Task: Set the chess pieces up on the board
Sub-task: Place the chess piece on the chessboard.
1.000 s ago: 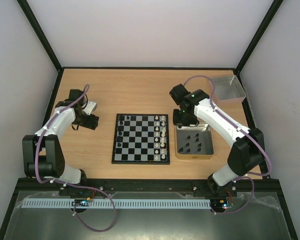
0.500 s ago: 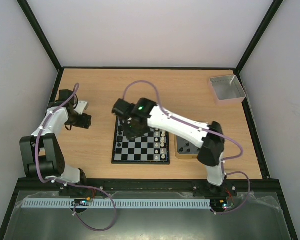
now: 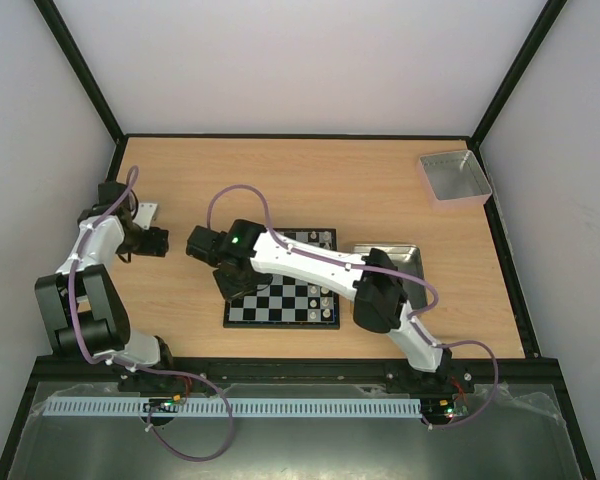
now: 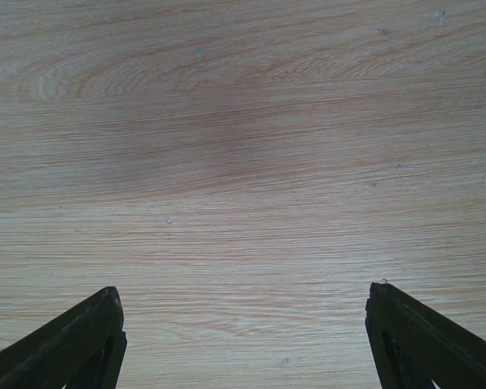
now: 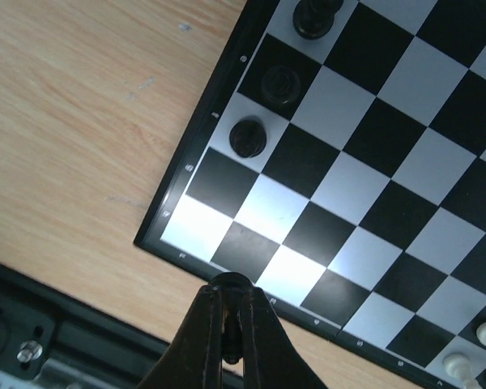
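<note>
The board (image 3: pixel 283 306) lies mid-table; my right arm covers its left part. My right gripper (image 3: pixel 231 284) is over the board's near-left corner. In the right wrist view the gripper (image 5: pixel 229 285) is shut on a small black chess piece (image 5: pixel 230 280), held above the board's (image 5: pixel 364 174) edge by the empty corner squares. Three black pieces (image 5: pixel 248 136) stand along the left column. White pieces (image 3: pixel 326 241) stand on the right columns, and they also show in the right wrist view (image 5: pixel 458 366). My left gripper (image 3: pixel 161 241) is open and empty over bare wood (image 4: pixel 243 292).
A gold-rimmed tin (image 3: pixel 417 252) sits right of the board, mostly hidden by my right arm. A clear grey tray (image 3: pixel 455 177) stands at the back right corner. The black frame rail (image 5: pixel 32 324) runs along the near table edge.
My right arm has swung from the tin across the board to its near-left corner. My left arm has drawn back further to the left.
</note>
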Controlling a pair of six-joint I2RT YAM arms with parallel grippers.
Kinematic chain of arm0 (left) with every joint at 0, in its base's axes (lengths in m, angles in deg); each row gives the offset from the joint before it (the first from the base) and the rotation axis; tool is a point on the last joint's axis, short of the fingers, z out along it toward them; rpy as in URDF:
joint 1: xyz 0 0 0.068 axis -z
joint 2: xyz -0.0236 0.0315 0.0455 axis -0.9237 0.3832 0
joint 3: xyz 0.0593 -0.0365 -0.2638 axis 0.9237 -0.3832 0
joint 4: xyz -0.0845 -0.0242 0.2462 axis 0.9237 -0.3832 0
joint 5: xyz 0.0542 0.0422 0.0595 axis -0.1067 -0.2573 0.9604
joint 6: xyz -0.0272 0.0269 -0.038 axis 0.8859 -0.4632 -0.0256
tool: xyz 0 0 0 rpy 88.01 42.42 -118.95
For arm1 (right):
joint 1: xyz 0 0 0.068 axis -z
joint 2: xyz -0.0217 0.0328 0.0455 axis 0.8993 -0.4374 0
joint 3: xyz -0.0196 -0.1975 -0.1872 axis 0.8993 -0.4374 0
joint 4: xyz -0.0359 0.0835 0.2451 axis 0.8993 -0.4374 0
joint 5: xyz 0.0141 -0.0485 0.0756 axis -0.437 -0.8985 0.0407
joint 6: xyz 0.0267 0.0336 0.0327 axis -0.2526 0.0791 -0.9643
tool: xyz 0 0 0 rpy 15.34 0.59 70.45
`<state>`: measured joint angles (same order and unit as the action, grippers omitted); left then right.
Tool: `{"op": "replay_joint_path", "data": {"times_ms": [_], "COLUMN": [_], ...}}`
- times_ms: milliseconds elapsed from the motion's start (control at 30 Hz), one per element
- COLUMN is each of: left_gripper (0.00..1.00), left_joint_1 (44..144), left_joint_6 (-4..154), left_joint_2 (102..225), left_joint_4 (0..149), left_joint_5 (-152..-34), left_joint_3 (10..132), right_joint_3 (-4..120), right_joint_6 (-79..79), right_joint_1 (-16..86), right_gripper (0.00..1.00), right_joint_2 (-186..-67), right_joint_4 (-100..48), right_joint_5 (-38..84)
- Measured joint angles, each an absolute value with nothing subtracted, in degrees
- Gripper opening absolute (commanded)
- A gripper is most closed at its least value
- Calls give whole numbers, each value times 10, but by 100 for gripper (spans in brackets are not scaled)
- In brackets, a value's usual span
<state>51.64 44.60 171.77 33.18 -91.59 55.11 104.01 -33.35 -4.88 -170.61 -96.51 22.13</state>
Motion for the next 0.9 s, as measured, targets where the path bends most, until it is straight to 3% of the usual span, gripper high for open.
{"op": "replay_joint_path", "data": {"times_ms": [900], "left_gripper": [81], "left_joint_1": [498], "left_joint_6": [439], "left_joint_2": [1718], "left_joint_4": [333], "left_joint_5": [-925], "left_joint_3": [541], "right_joint_3": [1049], "right_joint_6": [-321], "right_joint_1": [-49], "right_gripper": [2], "right_joint_2": [-1776], "right_joint_4": [-937], "right_joint_5": [209]}}
